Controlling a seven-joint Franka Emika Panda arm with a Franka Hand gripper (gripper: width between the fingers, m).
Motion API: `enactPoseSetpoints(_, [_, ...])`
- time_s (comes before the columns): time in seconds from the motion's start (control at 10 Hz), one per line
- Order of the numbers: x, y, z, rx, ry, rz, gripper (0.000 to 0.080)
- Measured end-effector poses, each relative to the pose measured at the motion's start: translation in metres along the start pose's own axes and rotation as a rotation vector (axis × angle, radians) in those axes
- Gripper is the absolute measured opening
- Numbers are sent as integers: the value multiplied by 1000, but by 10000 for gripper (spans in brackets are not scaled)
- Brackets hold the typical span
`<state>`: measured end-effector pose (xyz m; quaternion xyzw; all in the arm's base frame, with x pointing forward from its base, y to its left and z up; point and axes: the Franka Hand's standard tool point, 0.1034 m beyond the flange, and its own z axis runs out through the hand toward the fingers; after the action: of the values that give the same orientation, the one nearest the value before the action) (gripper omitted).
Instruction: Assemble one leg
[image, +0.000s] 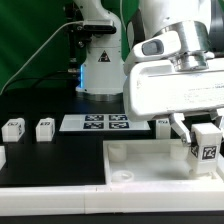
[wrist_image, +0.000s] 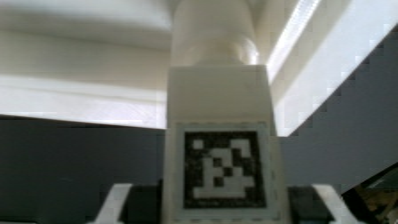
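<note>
**Leg held over the panel's corner**

The leg (image: 207, 150) is gripped by the tool (image: 205, 132), whose jaws are closed against its two sides. The leg is kept upright, with its marker tag facing the exterior camera. It is held at the corner of the large white panel (image: 150, 160) that lies toward the exterior view's right. Whether its lower end touches the panel cannot be told.

In the wrist view the leg (wrist_image: 221, 100) is seen between the fingers (wrist_image: 121, 205), with the panel behind it. Spare legs (image: 13, 127) (image: 44, 127) stand on the dark surface (image: 50, 160), well apart from the panel. The marker board (image: 95, 122) lies just beyond the panel's far edge.
</note>
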<state>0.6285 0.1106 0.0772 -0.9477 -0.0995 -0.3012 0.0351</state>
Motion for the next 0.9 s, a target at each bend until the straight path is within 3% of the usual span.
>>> enactPoseSetpoints(0.1, [2, 0, -2, 0, -2, -2, 295])
enactPoseSetpoints(0.2, [2, 2, -2, -1, -1, -4, 485])
enactPoseSetpoints(0.3, [3, 2, -2, -2, 0, -6, 613])
enactPoseSetpoints(0.9, [13, 8, -12, -4, -10, -31, 649])
